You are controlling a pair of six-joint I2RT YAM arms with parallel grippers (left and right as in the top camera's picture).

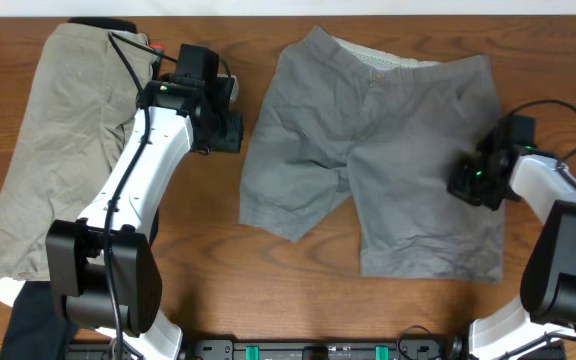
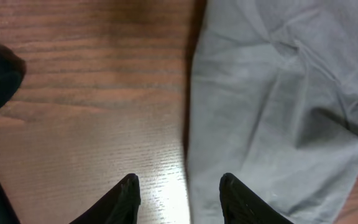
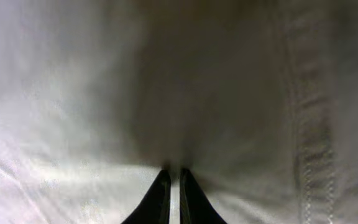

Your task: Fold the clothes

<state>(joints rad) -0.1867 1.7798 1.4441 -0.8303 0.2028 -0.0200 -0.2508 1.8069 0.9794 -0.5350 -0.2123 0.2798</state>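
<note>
grey shorts [image 1: 378,150] lie flat on the bench [image 1: 268,270], waistband at 12. grab for the first fold: right jaws narrow, pinching cloth at the shorts' 3 o'clock side, left jaws part-open over the 9 o'clock edge. next, left should drop and close there.

A bare strip of wooden counter [image 1: 218,250] runs front to back between the khaki garment [image 1: 58,150] on the left and the grey shorts [image 1: 388,150] right of centre. The left arm [image 1: 138,180] lies along this strip, and its left end effector [image 2: 179,186], jaws apart, hangs just beside the shorts' left hem. Bare wood lies along the near edge below the hems. A black garment [image 1: 28,320] fills the near left corner. The right end effector [image 3: 174,177], pinched onto the shorts, blocks the right edge.
</note>
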